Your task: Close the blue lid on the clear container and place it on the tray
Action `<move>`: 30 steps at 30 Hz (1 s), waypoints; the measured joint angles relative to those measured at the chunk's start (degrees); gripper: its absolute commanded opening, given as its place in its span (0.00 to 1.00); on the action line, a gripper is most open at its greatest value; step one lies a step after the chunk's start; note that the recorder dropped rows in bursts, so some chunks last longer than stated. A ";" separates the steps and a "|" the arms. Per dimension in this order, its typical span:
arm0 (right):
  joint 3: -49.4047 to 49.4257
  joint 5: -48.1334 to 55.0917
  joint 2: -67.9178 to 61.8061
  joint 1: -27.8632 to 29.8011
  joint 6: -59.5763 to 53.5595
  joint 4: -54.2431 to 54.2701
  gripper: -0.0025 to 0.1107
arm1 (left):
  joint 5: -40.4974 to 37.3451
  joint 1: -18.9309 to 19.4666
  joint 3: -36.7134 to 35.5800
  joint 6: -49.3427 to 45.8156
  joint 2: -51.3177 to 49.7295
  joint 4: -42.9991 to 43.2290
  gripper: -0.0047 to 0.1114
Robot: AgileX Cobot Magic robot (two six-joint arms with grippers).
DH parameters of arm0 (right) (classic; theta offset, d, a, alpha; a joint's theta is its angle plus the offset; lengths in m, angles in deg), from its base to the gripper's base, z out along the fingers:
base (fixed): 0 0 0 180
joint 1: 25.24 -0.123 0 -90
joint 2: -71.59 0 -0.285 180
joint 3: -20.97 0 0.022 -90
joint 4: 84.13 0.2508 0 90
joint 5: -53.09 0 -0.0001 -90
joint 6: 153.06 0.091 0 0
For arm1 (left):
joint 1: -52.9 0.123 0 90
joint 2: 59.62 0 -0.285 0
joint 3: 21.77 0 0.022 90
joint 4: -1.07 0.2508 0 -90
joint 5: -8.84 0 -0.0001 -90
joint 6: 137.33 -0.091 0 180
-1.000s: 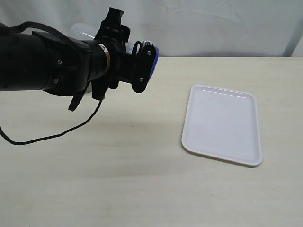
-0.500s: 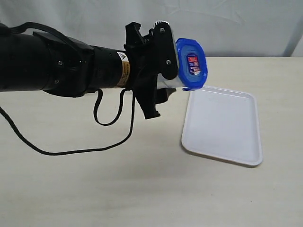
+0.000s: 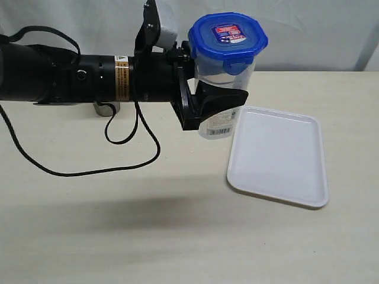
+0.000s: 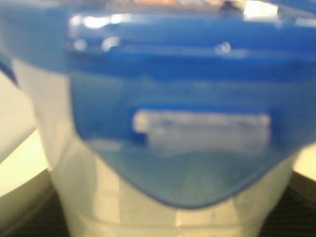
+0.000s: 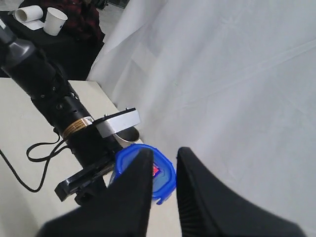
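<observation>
The blue lid (image 3: 228,35) sits on top of the clear container (image 3: 220,125), which hangs upright in the air just left of the white tray (image 3: 278,157). My left gripper (image 3: 222,97) is shut on the container's body, one black finger across its front. In the left wrist view the lid (image 4: 168,74) and the container wall (image 4: 98,197) fill the picture, blurred. My right gripper (image 5: 165,163) is high up, out of the exterior view. Its fingers stand narrowly open with nothing between them, and the lid (image 5: 167,182) shows far below through the gap.
A steel cup (image 3: 106,107) stands on the table behind the left arm (image 3: 59,80), whose black cable (image 3: 89,171) trails over the tabletop. White cloth hangs along the back. Paper cups (image 5: 52,20) sit on a dark surface beyond the table.
The left arm has swung right toward the tray and turned its wrist. The container went from lying sideways with the lid facing out to standing upright.
</observation>
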 measured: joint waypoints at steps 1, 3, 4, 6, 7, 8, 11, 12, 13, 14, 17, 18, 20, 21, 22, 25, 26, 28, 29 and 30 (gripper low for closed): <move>0.00 0.00 0.00 0.00 0.00 0.00 0.18 | 1.74 0.90 0.00 0.15 -1.34 -0.66 0.04; 0.00 -0.11 0.00 0.00 0.00 0.00 0.18 | 3.08 2.28 0.00 0.15 -4.31 -1.79 0.04; 0.00 -0.11 0.00 0.00 0.00 0.00 0.18 | 3.32 2.69 0.00 0.24 -5.35 -1.93 0.04; 0.12 -0.37 0.00 0.00 0.00 0.00 0.18 | 3.38 3.69 0.00 0.24 -7.08 -2.39 0.04; 0.25 -0.74 0.00 0.00 0.00 0.00 0.18 | 3.47 4.28 0.00 0.24 -8.08 -2.66 0.04; 0.53 -1.16 0.00 0.00 0.10 0.00 0.18 | 3.64 4.69 0.00 0.24 -8.69 -2.80 0.04; 1.61 -2.42 0.00 0.00 0.08 0.00 0.18 | 4.11 6.44 0.00 0.35 -10.52 -3.21 0.04; 1.91 -2.84 0.00 0.00 0.08 -0.05 0.18 | 4.48 6.93 0.00 0.35 -11.14 -3.34 0.04; 2.34 -3.11 0.00 0.00 0.08 -0.16 0.18 | 4.94 7.72 0.00 0.35 -11.74 -3.57 0.04; 2.63 -3.42 0.00 0.00 0.08 -0.14 0.18 | 5.57 8.21 0.00 0.35 -12.35 -3.82 0.04; 2.87 -4.02 0.00 0.00 0.08 -0.14 0.18 | 7.74 10.00 0.00 0.23 -14.03 -4.40 0.04; 2.87 -4.25 0.00 0.00 0.08 -0.14 0.18 | 8.08 10.52 0.00 -0.27 -14.63 -4.50 0.04; 2.87 -4.55 0.00 0.00 0.08 -0.14 0.18 | 8.33 11.36 0.00 -2.91 -15.64 -3.94 0.04; 2.87 -4.54 0.00 0.00 0.08 -0.14 0.18 | 8.38 11.66 0.00 -5.20 -16.16 -3.41 0.04; 2.87 -4.54 0.00 0.00 0.08 -0.14 0.18 | 8.38 11.80 0.00 -7.57 -16.65 -2.92 0.04; 2.87 -4.58 0.00 0.00 0.08 -0.14 0.18 | 8.48 11.90 0.00 -12.28 -17.91 -2.80 0.04; 2.87 -4.58 0.00 0.00 0.08 -0.14 0.18 | 8.48 11.90 0.00 -12.95 -18.41 -3.04 0.04; 2.87 -4.58 0.00 0.00 0.08 -0.14 0.18 | 8.78 11.90 0.00 -13.66 -19.54 -4.64 0.04; 2.87 -4.58 0.00 0.00 0.08 -0.14 0.18 | 8.90 11.90 0.00 -13.83 -19.99 -5.47 0.04; 2.87 -4.58 0.00 0.00 0.23 -0.14 0.18 | 9.43 12.02 0.00 -14.06 -20.59 -6.19 0.04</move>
